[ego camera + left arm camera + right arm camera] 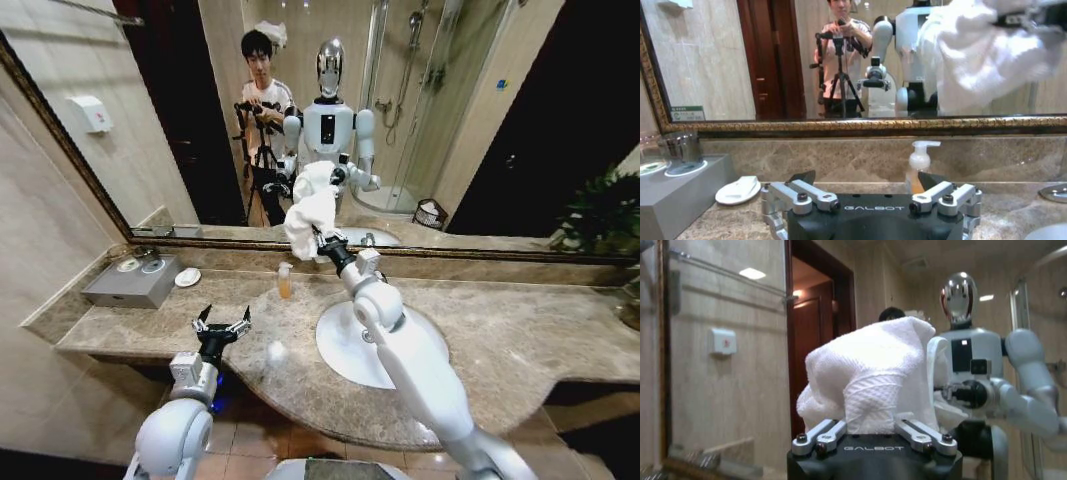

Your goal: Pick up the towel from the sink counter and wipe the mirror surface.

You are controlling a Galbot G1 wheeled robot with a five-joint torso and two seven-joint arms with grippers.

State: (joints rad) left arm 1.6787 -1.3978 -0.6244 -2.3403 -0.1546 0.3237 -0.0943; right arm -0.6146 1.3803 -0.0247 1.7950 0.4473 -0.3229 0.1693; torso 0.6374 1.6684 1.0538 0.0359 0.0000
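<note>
Pickup is done: the towel is off the counter and up at the mirror, bunched in the right gripper. The right arm reaches across the basin with the towel raised in front of the glass, above the tap. In the right wrist view the fingers are clamped on the towel, with the cloth bulging out above them and the glass just beyond. Whether the cloth actually touches the glass I cannot tell; it looks at or very near the surface.

The left gripper is idle, low over the counter left of the basin, its fingers spread apart and holding nothing. The left wrist view confirms it: fingers wide, with a soap pump bottle and a white soap dish ahead of it by the wall. A grey tray with cups sits at the far left of the counter.

Judgement: the pick stage is complete and the wipe stage is under way or about to begin. What is left is sweeping the towel over the glass; only one small patch near the middle is being addressed now.
</note>
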